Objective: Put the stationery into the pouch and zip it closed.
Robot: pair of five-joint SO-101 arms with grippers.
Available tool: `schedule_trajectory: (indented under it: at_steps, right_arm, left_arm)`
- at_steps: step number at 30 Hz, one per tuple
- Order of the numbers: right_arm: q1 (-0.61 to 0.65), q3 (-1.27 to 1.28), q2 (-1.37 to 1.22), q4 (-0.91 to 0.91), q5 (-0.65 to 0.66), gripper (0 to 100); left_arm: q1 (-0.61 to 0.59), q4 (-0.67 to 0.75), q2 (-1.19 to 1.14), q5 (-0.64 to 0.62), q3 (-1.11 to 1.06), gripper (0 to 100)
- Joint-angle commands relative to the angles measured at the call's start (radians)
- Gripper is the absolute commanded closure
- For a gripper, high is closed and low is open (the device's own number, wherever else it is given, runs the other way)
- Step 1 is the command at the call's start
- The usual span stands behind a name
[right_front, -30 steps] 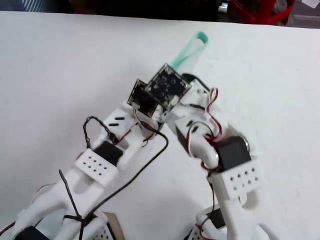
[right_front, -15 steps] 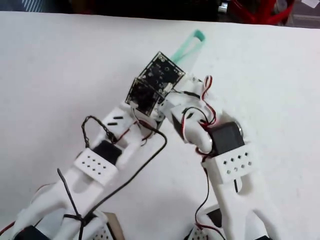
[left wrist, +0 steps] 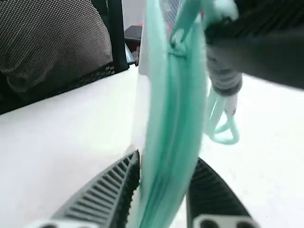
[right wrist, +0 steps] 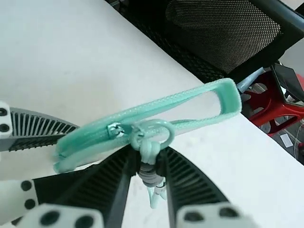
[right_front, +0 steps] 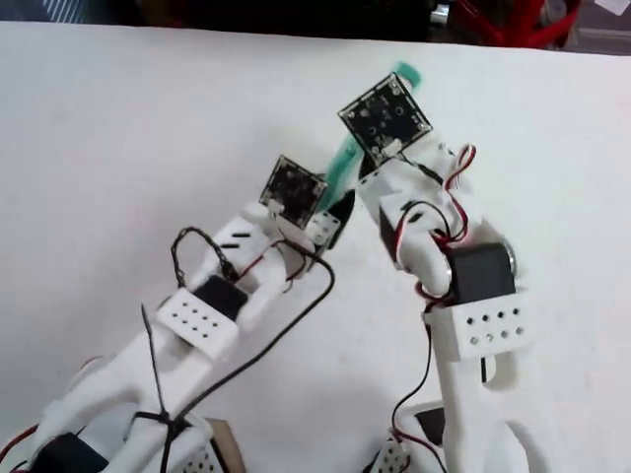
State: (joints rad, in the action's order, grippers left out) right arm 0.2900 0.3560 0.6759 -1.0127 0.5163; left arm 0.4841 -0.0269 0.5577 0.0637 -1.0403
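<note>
Clamping half-hidden pouch (left wrist: 167, 109): L hand (left wrist: 166, 160); R hand (right wrist: 149, 159) on zip-pull (right wrist: 145, 150).

I count one mint-green pouch (left wrist: 166, 118); one zip pull (right wrist: 148, 151) on it; one strap loop (right wrist: 227, 97) at its end. Two grippers on my rig, the left gripper (left wrist: 166, 164) and the right gripper (right wrist: 149, 157); two camera boards, the left camera board (right_front: 294, 187) and the right camera board (right_front: 386, 118); one white table (right_front: 118, 148); one black mesh chair (right wrist: 223, 28).
</note>
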Motion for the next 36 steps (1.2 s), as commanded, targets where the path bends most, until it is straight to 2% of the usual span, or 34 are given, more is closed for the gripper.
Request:
schedule_trajectory:
  at_steps: [1,3,6,14,27,33,36]
  right_arm:
    - [-0.008,-0.040,0.025,0.022,-0.006,97.9]
    - [-0.008,-0.040,0.025,0.022,-0.006,97.9]
    - [-0.008,-0.038,0.025,0.019,-0.005,97.9]
    - [-0.010,-0.044,0.025,0.028,-0.005,97.9]
    - [-0.024,-0.043,-0.047,0.213,-0.006,97.9]
    - [-0.117,-0.075,-0.145,0.277,-0.009,97.9]
    - [-0.162,-0.127,-0.194,0.275,-0.012,97.9]
  left_arm:
    - [-0.019,0.054,0.005,-0.012,0.032,85]
    - [-0.018,0.089,0.004,-0.012,0.031,88]
    - [-0.007,0.120,-0.004,-0.005,0.031,99]
    - [-0.013,0.117,0.002,-0.009,0.021,98]
    - [-0.013,0.117,0.007,-0.006,-0.008,98]
    - [-0.013,0.114,0.007,-0.006,-0.009,98]
    - [-0.013,0.069,0.031,-0.009,-0.006,98]
